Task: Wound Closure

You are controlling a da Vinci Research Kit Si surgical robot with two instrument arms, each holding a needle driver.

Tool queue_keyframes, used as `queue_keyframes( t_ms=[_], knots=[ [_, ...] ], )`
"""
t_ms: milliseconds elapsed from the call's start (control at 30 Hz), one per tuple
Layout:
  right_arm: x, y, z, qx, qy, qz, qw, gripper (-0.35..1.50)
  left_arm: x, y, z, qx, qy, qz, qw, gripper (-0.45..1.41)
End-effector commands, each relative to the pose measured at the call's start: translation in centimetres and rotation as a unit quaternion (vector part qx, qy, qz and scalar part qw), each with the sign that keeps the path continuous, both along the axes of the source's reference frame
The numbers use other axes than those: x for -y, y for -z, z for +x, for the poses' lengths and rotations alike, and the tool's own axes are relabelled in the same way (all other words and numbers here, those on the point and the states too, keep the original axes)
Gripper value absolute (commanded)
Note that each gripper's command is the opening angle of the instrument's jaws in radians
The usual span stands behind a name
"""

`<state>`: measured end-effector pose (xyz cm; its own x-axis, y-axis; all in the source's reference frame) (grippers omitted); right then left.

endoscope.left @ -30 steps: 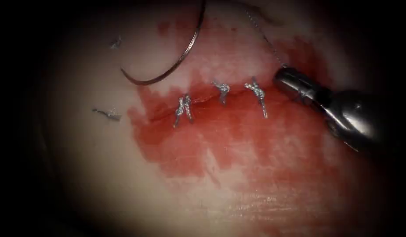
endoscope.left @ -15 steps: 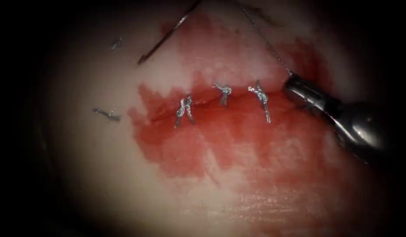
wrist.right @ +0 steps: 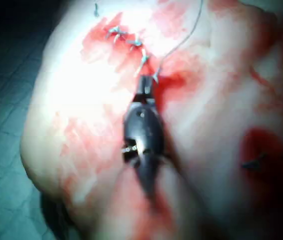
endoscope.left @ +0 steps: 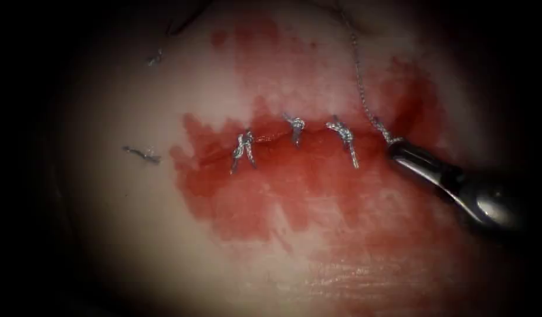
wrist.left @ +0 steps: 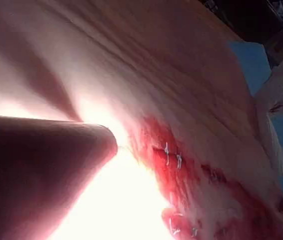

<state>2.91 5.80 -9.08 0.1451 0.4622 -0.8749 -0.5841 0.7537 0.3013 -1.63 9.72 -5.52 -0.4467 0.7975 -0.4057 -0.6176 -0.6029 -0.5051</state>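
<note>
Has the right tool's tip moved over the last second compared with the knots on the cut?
Yes. The right tool, shut on the thread, has moved down and slightly right, from beside the rightmost knot's top to beside its middle.

Right claw (endoscope.left: 395, 147) clamped closed, angled low.

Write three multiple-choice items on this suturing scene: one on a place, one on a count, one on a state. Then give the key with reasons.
1. Where is the right tool's tip?
A. right end of the cut
B. left end
C. far below it

2. How many knots lie along the cut?
A. one
B. three
C. five

3. What do the right tool's jaws hold?
A. the needle
B. nothing
C. the thread

Key:
1 A, the tip sits just right of the rightmost knot.
2 B, three knots show in a row.
3 C, the thread runs up from the shut jaws.
</note>
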Motion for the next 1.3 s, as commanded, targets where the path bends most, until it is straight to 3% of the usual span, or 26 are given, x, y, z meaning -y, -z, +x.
queue_keyframes(
  t_ms=[33,267,533,933,1300],
  knots=[
    [0.01,-0.05,0.07,-0.003,0.0,-0.001,1.0,-0.35,-0.15,0.03,-0.03,-0.002,0.012,-0.006,1.0,-0.35],
    [0.09,-0.04,0.06,-0.006,0.004,-0.007,1.0,-0.35,-0.41,0.19,0.12,0.015,0.051,-0.023,0.998,-0.35],
    [0.19,-0.05,0.05,-0.009,0.014,-0.014,1.0,-0.35,-0.62,0.16,0.21,0.021,0.06,-0.04,0.997,-0.35],
    [0.13,-0.13,0.08,-0.009,0.02,-0.021,1.0,-0.35,-0.91,0.09,0.3,0.028,0.075,-0.062,0.995,-0.35],
    [0.11,-0.29,0.06,0.001,0.02,-0.023,1.0,-0.35,-0.95,0.06,0.34,0.028,0.081,-0.066,0.994,-0.35]
  ],
)
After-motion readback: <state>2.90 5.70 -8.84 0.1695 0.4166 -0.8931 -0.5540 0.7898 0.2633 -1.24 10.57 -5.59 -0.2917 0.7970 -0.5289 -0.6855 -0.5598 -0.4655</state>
